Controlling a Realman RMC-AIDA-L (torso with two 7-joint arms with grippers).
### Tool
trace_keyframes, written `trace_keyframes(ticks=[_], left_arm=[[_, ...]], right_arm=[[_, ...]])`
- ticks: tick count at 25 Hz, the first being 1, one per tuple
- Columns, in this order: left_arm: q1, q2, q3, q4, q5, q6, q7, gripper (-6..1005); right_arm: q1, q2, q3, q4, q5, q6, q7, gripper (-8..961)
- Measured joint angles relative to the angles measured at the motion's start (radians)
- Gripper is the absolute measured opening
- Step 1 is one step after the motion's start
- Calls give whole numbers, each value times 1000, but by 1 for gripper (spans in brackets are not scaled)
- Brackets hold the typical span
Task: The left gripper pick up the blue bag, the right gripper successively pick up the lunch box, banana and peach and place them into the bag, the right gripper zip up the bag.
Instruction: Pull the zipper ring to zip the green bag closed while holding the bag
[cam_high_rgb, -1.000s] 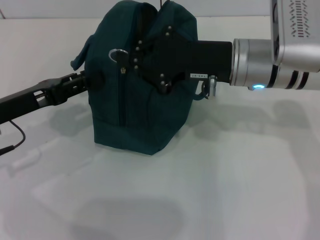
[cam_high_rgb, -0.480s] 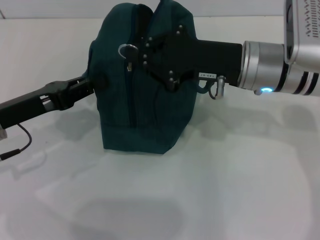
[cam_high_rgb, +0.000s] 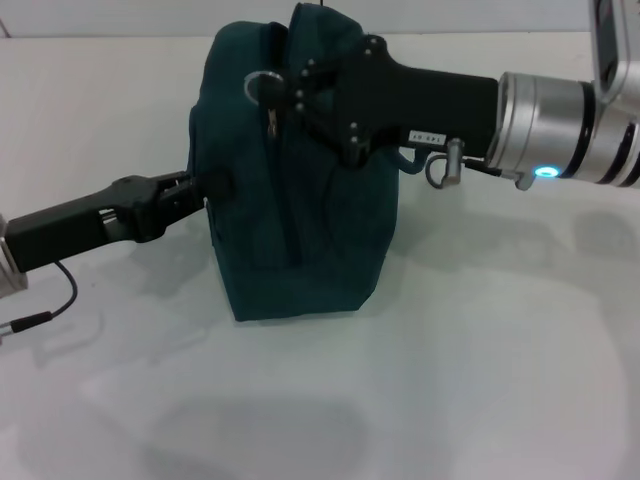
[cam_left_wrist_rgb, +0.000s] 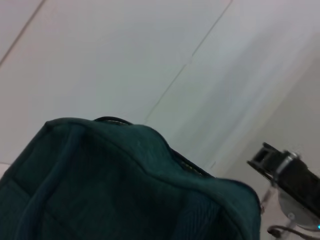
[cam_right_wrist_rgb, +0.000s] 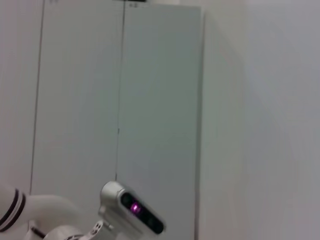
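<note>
1. Compared with a second ago, the blue bag (cam_high_rgb: 300, 190) stands farther toward the robot's right on the white table (cam_high_rgb: 480, 350), and its base sits nearer the camera.
2. The right gripper (cam_high_rgb: 300, 85) has risen and shifted with it; it is now at the top of the bag by the zipper ring (cam_high_rgb: 262, 86), which has climbed close to the end of its track.
3. The right fingers pinch the ring.
4. The left gripper (cam_high_rgb: 200, 188) has followed the bag sideways and presses against its left side, about halfway up; its fingers look closed on the fabric there.
5. The bag stands upright and nearly zipped, with a short gap at the top; nothing of its contents shows.
6. In the left wrist view the bag's top edge (cam_left_wrist_rgb: 150, 150) fills the lower part, with the right arm beyond it.
7. The right wrist view shows only a pale wall and part of the robot.
8. Open table lies in front of the bag and to its right, under the right arm; the bag's far side nears the table's back edge.
</note>
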Motion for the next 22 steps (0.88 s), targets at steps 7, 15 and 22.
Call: trace_keyframes(ticks=[7, 15, 22], left_arm=[[0, -3, 8, -4, 2, 42, 30, 88], [1, -10, 41, -5, 3, 58, 54, 55], [7, -13, 85, -6, 4, 59, 75, 55]], right_arm=[[-3, -4, 28, 9, 9, 3, 45, 43], [-3, -4, 49, 17, 6, 10, 73, 45], [4, -4, 50, 27, 8, 24, 78, 47]])
